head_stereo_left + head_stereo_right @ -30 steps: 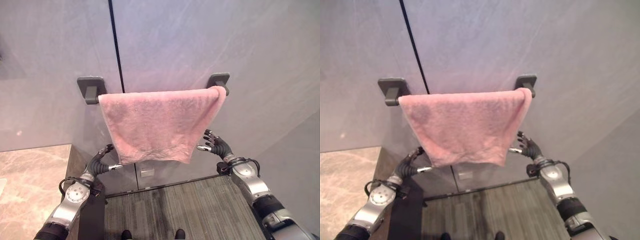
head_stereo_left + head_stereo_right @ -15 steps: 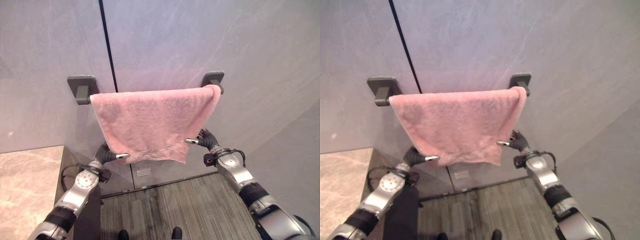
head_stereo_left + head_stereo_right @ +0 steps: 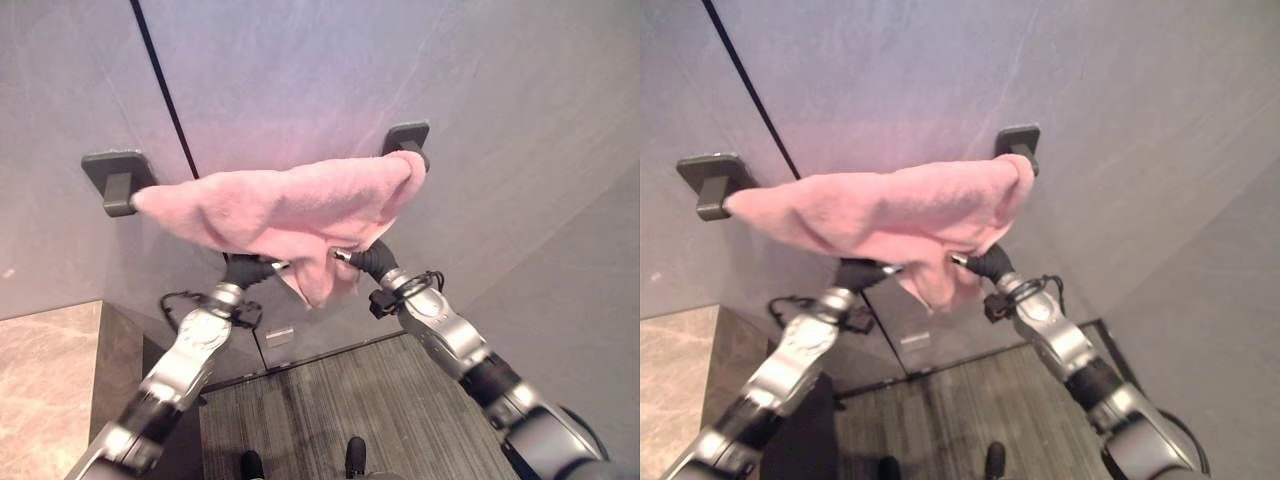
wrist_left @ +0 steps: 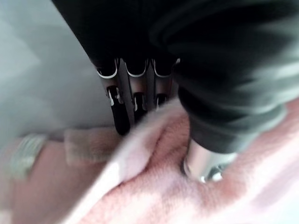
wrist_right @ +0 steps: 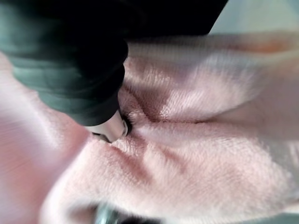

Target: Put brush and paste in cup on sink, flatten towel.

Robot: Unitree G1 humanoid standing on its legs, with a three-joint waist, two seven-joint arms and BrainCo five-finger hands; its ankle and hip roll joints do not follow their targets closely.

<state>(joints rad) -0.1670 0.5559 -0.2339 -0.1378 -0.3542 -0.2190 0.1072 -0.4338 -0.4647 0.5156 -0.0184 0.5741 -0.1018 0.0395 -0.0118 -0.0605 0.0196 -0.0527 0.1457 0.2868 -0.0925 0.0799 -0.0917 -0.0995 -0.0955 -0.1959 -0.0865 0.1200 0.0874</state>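
The towel (image 3: pixel 280 210) hangs bunched over the wall rail — both hands (left (image 3: pixel 250 270), right (image 3: pixel 368 258)) beneath.

Grey wall (image 3: pixel 330 70), striped grey floor (image 3: pixel 330 400), marble countertop (image 3: pixel 45 370).

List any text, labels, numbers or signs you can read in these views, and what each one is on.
No readable text in any view.
Pink towel on the wall bar: no tag or print visible.
Small pale plate low on the wall: too small to tell whether it carries any marking.
Left hand and right hand, both at the bunched towel: no markings visible.
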